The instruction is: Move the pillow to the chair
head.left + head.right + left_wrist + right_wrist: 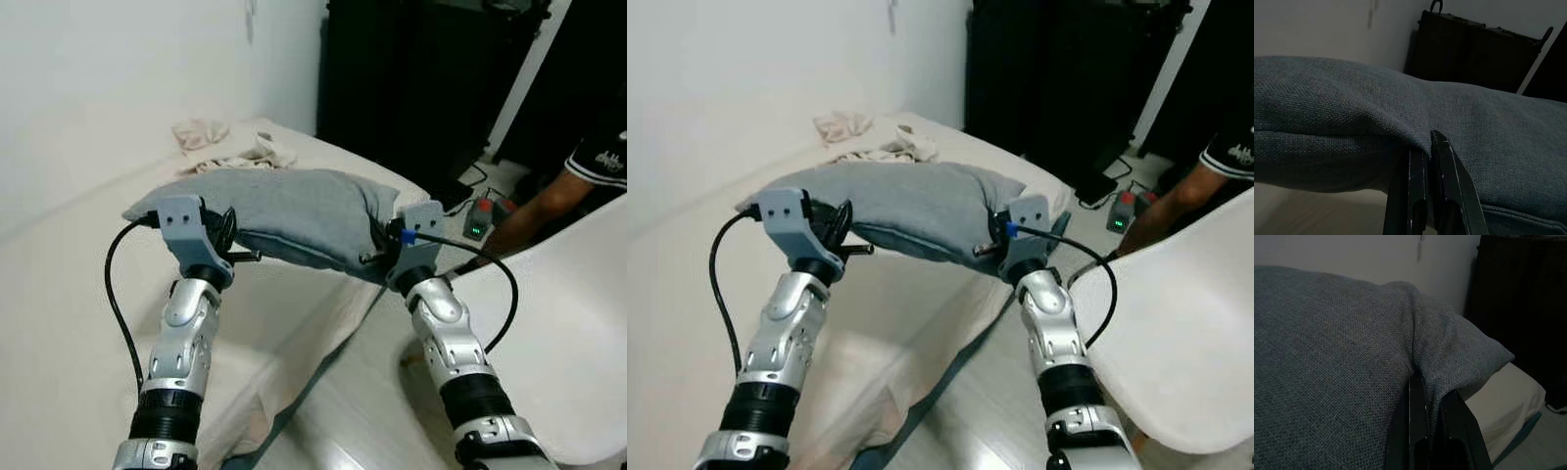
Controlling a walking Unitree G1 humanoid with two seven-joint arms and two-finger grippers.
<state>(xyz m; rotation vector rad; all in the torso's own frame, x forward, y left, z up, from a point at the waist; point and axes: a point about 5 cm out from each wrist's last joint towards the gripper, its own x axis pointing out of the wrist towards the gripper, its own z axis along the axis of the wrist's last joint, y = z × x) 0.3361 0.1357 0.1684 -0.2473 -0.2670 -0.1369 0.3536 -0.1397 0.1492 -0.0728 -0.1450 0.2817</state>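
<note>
A grey fabric pillow hangs in the air between my two arms, above the edge of the bed. My left gripper is shut on the pillow's left end; its fingers pinch a fold of the cloth. My right gripper is shut on the right end, its fingers closed on a bunched corner of the pillow. The white chair stands at the right, its curved seat close to my right arm.
The cream bed spreads below and to the left, with crumpled cloth near the wall. A person's arm reaches in at the far right by a small device with a green light. Two dark cases stand behind.
</note>
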